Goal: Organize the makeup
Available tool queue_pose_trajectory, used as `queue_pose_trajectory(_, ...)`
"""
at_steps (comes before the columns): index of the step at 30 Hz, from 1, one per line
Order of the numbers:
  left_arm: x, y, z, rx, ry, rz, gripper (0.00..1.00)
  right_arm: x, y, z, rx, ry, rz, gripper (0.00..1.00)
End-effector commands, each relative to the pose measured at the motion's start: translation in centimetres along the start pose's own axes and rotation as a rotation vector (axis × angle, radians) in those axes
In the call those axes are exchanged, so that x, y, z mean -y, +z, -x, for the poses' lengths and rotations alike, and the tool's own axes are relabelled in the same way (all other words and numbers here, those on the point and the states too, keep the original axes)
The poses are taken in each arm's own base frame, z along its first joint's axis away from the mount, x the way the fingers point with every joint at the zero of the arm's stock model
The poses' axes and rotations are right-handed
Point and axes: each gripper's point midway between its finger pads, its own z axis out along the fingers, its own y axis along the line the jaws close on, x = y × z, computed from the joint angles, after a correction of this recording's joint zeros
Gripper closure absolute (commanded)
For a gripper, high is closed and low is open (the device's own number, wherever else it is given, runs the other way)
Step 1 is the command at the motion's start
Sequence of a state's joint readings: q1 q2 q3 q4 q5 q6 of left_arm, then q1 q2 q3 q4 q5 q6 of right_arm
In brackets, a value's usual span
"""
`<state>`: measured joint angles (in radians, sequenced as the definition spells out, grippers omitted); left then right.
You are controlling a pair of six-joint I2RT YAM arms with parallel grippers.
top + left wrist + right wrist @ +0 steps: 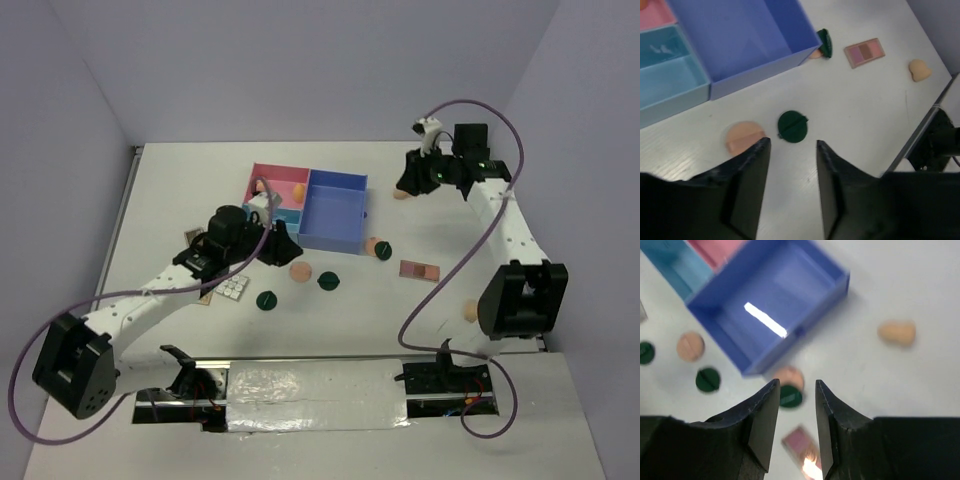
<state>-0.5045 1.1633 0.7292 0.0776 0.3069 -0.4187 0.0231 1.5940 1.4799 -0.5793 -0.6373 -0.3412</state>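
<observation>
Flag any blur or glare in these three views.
Right wrist view: blurred throughout, white glare streak on the blue bin floor, hot spot on the pink palette. Left wrist view: sharper, but the left pincer is underexposed. Top view: evenly lit, crisp.

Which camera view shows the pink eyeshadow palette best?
The left wrist view: the pink eyeshadow palette lies whole and sharp there. The top view shows it small; the right wrist view shows it blurred, with glare.
</observation>
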Motion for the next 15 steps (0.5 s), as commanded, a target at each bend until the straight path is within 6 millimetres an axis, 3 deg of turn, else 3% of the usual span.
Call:
queue_pose_trajectory(1,3.5,2.0,3.0,0.065,0.061,-0.067,0.43,-1.3,-2.8,-7.7,-0.228,0.112,-0.056,0.57)
queue_pose_trajectory(4,8.2,4.3,2.9,0.029,0.106,-0.175,0.36,0.6,-6.9,-13.1,-0.363,0.178,-0.227,0.53)
queue_pose_trajectory(5,8.3,5.4,1.9,-0.003,0.106,-0.18,0.35,0.6,-7.6,-15.0,-0.414,0.185,-0.26,0.51)
queue_pose_trajectory(7,9.5,6.7,1.5,-0.024,0.108,-0.216,0.35,0.8,-10.1,-16.3,-0.465,0.161,-0.355,0.47)
queue_pose_trajectory(10,10.2,7.6,1.1,-0.039,0.092,-0.244,0.35,0.8,-12.9,-18.6,-0.541,0.126,-0.463,0.31)
queue_pose_trajectory(15,10.2,7.9,0.9,-0.07,0.087,-0.24,0.35,0.9,-15.5,-21.9,-0.669,0.102,-0.563,0.3)
